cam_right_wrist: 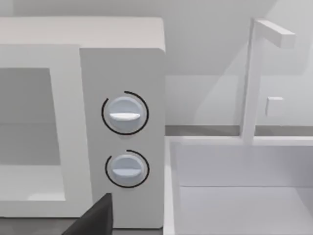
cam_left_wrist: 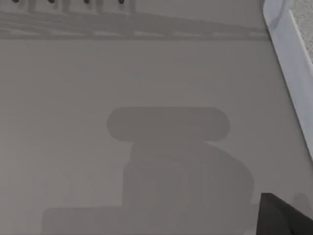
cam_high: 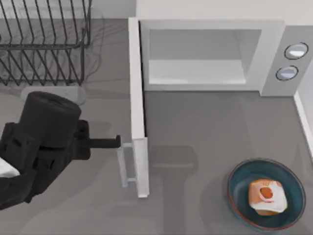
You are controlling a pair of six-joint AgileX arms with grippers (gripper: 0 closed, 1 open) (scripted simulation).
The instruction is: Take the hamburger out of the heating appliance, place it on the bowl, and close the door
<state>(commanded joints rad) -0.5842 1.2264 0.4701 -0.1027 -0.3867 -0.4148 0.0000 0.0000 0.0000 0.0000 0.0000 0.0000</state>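
The hamburger [cam_high: 266, 196] lies inside the bowl [cam_high: 289, 175] at the front right of the table. At the back stands the heating appliance [cam_high: 271, 54], its grey cavity bare and its two knobs [cam_right_wrist: 124, 113] on the right panel. The door [cam_high: 138, 98] is swung wide open and sticks out toward the front. My left gripper [cam_high: 116, 142] sits to the left of the door, its tip right at the top end of the bar handle [cam_high: 124, 166]. A dark part of my right gripper [cam_right_wrist: 95, 220] shows in front of the appliance's knob panel.
A black wire dish rack [cam_high: 44, 44] stands at the back left. A white basin-like frame [cam_right_wrist: 234, 196] sits to the right of the appliance, its edge [cam_high: 303, 117] along the table's right side. Bare grey table lies between door and bowl.
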